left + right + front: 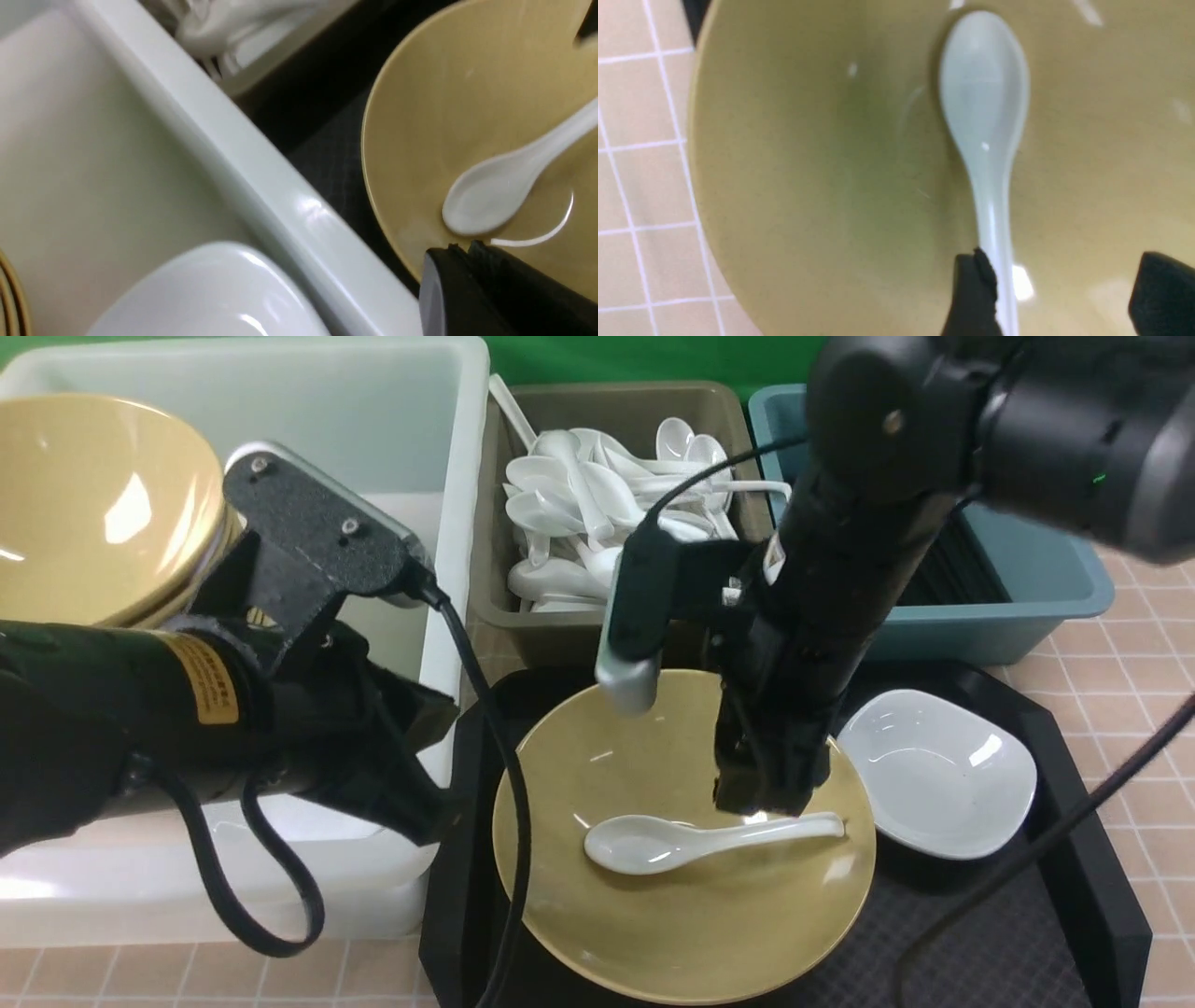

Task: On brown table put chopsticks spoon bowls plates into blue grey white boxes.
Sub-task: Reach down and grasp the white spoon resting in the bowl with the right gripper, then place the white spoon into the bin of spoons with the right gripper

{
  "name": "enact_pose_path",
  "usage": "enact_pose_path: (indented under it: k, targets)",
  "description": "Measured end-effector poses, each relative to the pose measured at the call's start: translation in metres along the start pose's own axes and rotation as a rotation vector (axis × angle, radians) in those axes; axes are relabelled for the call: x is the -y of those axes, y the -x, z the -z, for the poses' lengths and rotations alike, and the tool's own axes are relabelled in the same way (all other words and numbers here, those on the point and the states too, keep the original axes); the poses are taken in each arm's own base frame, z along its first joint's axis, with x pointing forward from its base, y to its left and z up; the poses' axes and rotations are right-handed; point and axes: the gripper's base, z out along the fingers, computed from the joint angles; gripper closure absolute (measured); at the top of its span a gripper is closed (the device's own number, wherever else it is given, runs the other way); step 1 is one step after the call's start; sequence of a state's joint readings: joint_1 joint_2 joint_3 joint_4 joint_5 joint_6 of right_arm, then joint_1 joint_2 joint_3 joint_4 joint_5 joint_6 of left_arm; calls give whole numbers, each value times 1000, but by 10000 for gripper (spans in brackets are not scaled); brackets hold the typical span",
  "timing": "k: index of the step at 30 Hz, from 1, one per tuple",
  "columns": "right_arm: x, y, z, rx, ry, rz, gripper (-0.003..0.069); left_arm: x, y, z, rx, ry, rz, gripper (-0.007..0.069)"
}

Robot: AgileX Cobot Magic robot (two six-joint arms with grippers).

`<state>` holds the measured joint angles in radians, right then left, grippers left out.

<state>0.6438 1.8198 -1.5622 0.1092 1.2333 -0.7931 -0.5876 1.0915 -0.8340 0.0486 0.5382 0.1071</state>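
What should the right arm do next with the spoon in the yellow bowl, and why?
Probably lower the right gripper and close it on the spoon: its jaws stand open above the yellow bowl, the spoon's handle lies below the gap between them, close to one side, and nothing is held yet.

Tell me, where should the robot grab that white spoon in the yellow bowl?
By the handle, from straight above. The spoon lies flat in the bowl, scoop toward the robot's left, narrow handle toward its right and slim enough to pinch across. The open right fingers are above it there; the scoop looks too wide and slick.
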Motion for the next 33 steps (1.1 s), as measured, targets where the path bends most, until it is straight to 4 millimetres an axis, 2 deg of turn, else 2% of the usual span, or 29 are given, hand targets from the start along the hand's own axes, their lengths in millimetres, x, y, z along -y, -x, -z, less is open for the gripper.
enact_pose_path:
  k: [10,13,14,16,19,20,24,25,29,31,33]
  targets:
    - [14,2,-73,-132,108,9,188,0,3,0,35,-4,14,623]
    - [15,1,-83,-148,123,8,207,1,3,0,35,-6,17,623]
    - [15,1,-85,-151,125,9,223,1,3,0,35,-6,18,623]
    - [15,1,-86,-152,126,10,305,1,3,0,35,-6,18,623]
    - [15,1,-85,-151,125,12,456,0,3,0,35,-3,32,623]
    - [15,1,-83,-149,122,13,489,-3,3,0,33,3,59,623]
    - [16,1,-66,-136,75,27,481,-25,6,-2,33,74,206,623]
    - [18,2,-50,-115,29,35,481,-43,9,-2,37,127,273,623]
    - [29,5,-2,-21,-90,26,481,-80,16,1,34,227,340,623]
    - [36,6,12,15,-130,12,481,-87,20,0,32,231,341,623]
    - [55,10,36,126,-255,-37,481,-92,31,-2,43,207,329,623]
